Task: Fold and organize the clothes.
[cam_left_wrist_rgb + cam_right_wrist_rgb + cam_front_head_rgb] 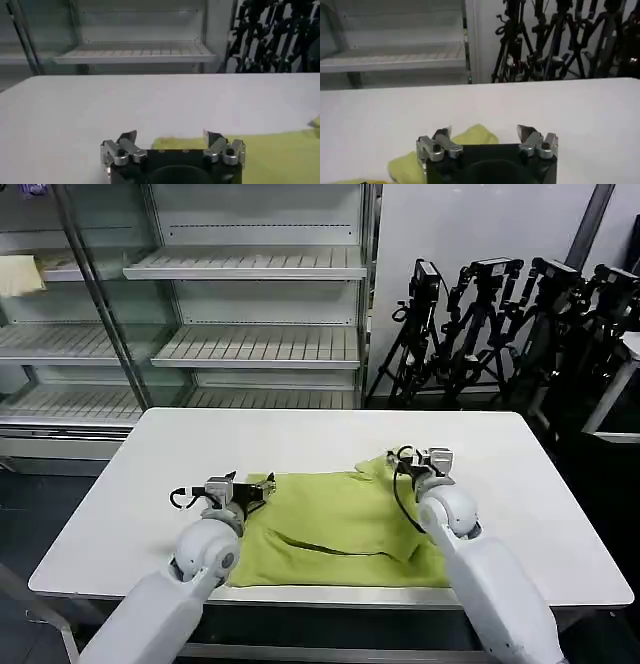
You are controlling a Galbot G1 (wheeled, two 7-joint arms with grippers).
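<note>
While the T-shirt [345, 529] lies partly folded on the near half of the white surface [150, 474], both arms hover low at its far edge: the left gripper [262, 489] at the far-left corner, the right gripper [398, 460] at the far-right one, jaws wide and empty on both. If either set closes too high, it may miss the fabric. Uneven grabs would likely drag the fold crooked or bunch the soft fabric.

A white rectangular table [150, 474] with rounded corners carries the things. On it lies one lime yellow-green T-shirt [330, 529], partly folded, near the front edge, a little toward the right side.
</note>
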